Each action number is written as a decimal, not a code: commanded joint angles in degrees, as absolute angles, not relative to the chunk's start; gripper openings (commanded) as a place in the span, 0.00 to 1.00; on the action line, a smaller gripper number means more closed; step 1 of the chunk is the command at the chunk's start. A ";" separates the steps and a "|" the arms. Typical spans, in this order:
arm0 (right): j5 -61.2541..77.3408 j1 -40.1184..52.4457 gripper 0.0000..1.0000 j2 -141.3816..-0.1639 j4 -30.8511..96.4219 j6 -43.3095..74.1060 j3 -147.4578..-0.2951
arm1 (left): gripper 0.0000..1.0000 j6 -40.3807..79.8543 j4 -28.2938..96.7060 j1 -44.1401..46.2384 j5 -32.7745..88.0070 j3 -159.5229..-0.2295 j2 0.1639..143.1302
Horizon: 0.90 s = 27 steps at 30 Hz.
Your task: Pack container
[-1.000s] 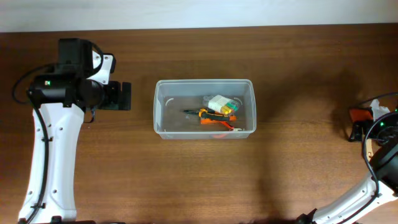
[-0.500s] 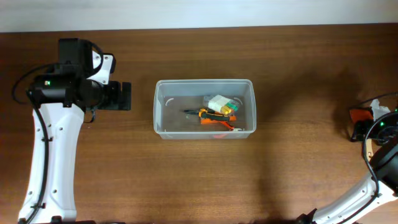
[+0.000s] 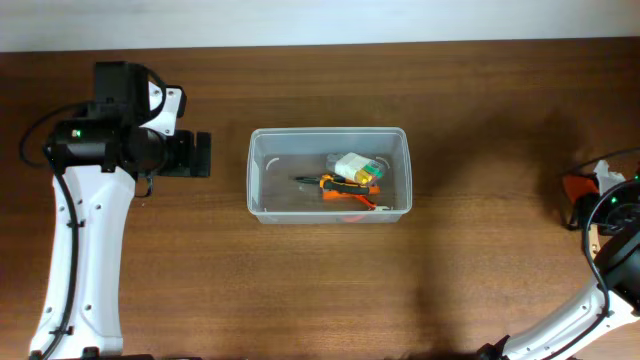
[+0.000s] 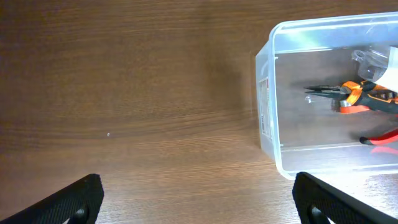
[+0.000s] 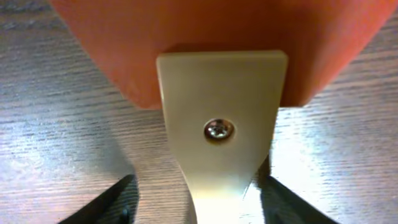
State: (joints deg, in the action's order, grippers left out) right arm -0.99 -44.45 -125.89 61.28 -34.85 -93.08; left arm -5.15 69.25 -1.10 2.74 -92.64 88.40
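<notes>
Lying long axis left-right, container; left jaws spread, right jaws' grip unclear.

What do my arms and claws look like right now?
Both arms: white tubular links, black joint housings. Left arm has a black cable and a green light; right arm shows a green light too. Left claw's fingers are black.

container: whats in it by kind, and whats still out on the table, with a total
in the container:
orange-and-black pliers: 1
red-handled tool, kind unclear: 1
small clear case of yellow-green bits: 1
out on the table, far right:
orange tool with a beige handle: 1
total: 4 (3 in, 1 out)
</notes>
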 commanded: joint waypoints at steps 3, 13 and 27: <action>-0.69 -44.31 0.55 -127.09 61.71 -35.14 -92.42 | 0.99 -5.26 69.28 -1.23 2.55 -93.69 88.40; -2.17 -44.31 0.50 -127.09 61.73 -35.11 -92.42 | 0.99 -5.28 69.28 -1.23 2.55 -93.69 88.40; -2.20 -44.31 0.34 -127.09 61.73 -35.11 -92.42 | 0.99 -5.28 69.28 -1.23 2.55 -93.69 88.40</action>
State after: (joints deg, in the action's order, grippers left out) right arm -1.67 -44.45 -125.97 61.49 -34.94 -93.08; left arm -5.15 69.25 -1.10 2.74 -92.64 88.40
